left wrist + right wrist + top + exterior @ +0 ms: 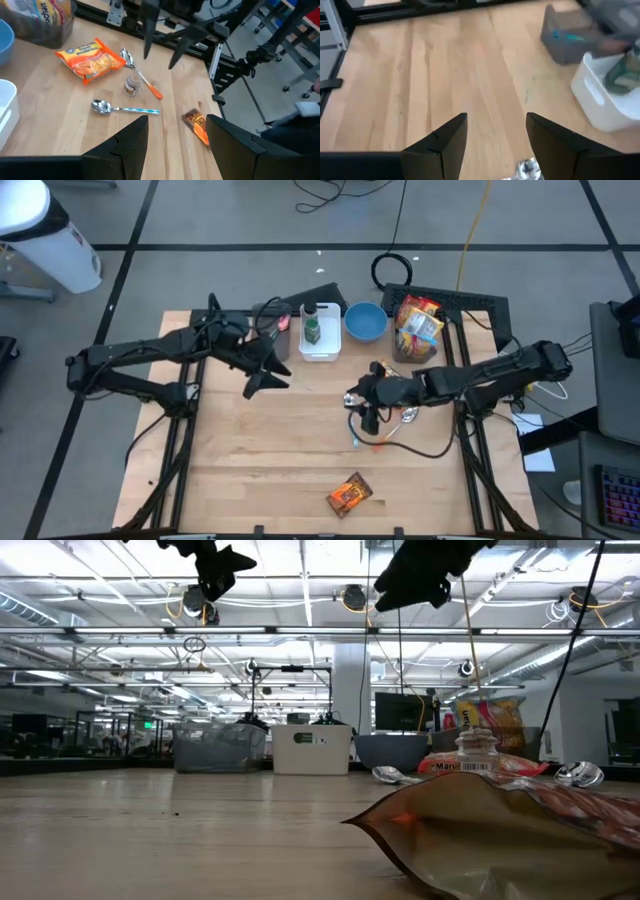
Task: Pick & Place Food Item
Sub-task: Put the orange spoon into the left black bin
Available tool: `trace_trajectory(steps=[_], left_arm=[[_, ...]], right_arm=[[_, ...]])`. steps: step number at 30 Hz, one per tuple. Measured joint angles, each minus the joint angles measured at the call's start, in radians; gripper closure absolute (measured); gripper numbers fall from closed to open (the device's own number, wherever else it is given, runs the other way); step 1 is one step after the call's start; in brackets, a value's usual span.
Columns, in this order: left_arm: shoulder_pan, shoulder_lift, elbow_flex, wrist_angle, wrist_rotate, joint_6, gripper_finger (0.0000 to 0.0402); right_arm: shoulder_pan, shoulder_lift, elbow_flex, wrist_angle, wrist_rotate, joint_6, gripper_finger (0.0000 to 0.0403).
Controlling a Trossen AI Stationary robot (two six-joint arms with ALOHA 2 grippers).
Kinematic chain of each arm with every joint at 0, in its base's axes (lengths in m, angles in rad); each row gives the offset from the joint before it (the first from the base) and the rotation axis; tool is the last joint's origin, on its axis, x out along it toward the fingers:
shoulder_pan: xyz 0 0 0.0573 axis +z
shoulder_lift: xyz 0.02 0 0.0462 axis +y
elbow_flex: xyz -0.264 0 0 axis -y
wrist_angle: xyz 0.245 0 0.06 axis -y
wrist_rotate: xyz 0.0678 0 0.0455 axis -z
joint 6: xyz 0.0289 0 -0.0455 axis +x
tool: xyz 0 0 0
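- The food item you were after, judging by the task, was the orange snack packet (349, 495) lying flat near the front edge of the worktop (250, 470), well apart from both arms.
- You could expect it to be light, soft and crinkly, its foil slippery (the contents likely crush easily).
- Pinching a sealed end or a long edge would have served better than pressing down on the middle.
- Your left gripper (262, 383) hovered with fingers open and empty.
- Your right gripper (362, 418) hung over the spoons (125, 108), fingers likewise apart, holding nothing.
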Motion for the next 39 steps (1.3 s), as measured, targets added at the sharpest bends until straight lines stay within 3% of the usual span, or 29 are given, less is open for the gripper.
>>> trace_trajectory(steps=[6, 11, 14, 21, 26, 32, 39], left_arm=[[-0.053, 0.011, 0.0, 0.117, -0.107, -0.085, 0.0195], [-0.107, 0.069, 0.0, 0.311, -0.192, -0.214, 0.0195], [-0.145, 0.127, 0.0, 0.427, -0.205, -0.289, 0.0195], [-0.23, 0.277, 0.0, 0.618, -0.206, -0.448, 0.0195], [-0.274, 0.347, 0.0, 0.716, -0.241, -0.503, 0.0195], [-0.286, 0.354, 0.0, 0.733, -0.288, -0.505, 0.0195], [-0.261, 0.353, 0.0, 0.738, -0.245, -0.511, 0.0195]], right_arm=[[-0.007, 0.001, 0.002, -0.097, -0.097, 0.005, 0.0182], [-0.027, -0.002, 0.0, -0.432, -0.097, 0.03, 0.0156], [-0.019, -0.047, -0.041, -0.537, -0.097, 0.063, 0.0148], [0.007, -0.363, -0.223, -0.529, -0.101, 0.229, 0.0154], [0.008, -0.583, -0.353, -0.517, -0.162, 0.408, 0.0163], [0.007, -0.74, -0.503, -0.517, -0.18, 0.551, 0.0173], [0.007, -0.838, -0.601, -0.522, -0.209, 0.627, 0.0179]])
